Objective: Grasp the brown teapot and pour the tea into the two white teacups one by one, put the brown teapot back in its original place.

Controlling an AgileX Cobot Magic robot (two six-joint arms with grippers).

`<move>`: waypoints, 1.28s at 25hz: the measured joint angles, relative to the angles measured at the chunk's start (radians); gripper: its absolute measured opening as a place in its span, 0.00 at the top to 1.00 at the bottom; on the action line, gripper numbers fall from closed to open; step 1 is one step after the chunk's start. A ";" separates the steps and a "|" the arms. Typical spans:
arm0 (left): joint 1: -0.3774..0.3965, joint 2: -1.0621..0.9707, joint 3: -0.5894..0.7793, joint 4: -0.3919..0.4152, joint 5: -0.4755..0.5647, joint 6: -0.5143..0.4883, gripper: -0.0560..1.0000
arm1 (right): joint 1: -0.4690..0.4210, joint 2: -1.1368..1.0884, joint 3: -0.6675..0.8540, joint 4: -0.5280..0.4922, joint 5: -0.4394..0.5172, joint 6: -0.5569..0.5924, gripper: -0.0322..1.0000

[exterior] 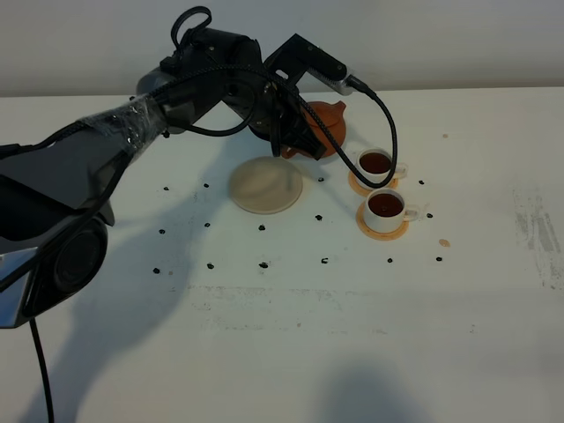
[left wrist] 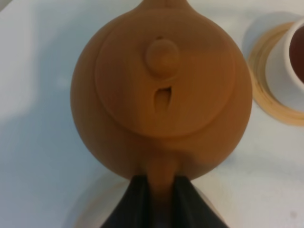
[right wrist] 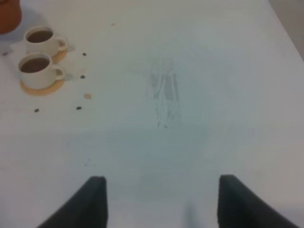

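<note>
My left gripper (exterior: 300, 141) is shut on the handle of the brown teapot (exterior: 324, 123), holding it above the table just left of the cups. In the left wrist view the teapot (left wrist: 161, 90) fills the frame, lid on, handle pinched between the black fingers (left wrist: 135, 204). Two white teacups, the far one (exterior: 377, 164) and the near one (exterior: 386, 209), stand on orange-tan coasters and hold dark tea. The beige saucer (exterior: 266, 184) lies bare to the left of the cups. My right gripper (right wrist: 159, 199) is open and empty over bare table.
Small dark specks (exterior: 263, 263) are scattered on the white table around the saucer and cups. A scuffed patch (exterior: 539, 229) marks the table at the right. The left arm's cable (exterior: 388, 132) hangs over the far cup.
</note>
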State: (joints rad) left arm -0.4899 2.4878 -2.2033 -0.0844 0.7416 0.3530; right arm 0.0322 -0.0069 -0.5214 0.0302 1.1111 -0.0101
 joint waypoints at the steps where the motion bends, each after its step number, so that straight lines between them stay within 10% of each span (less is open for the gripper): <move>1: 0.000 0.005 0.000 0.000 -0.001 -0.001 0.86 | 0.000 0.000 0.000 0.000 0.000 0.000 0.50; 32: -0.002 -0.039 -0.028 0.001 0.031 0.022 0.86 | 0.000 0.000 0.000 0.000 0.000 0.000 0.50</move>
State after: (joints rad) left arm -0.4919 2.4492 -2.2318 -0.0832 0.7729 0.3752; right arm 0.0322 -0.0069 -0.5214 0.0302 1.1111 -0.0101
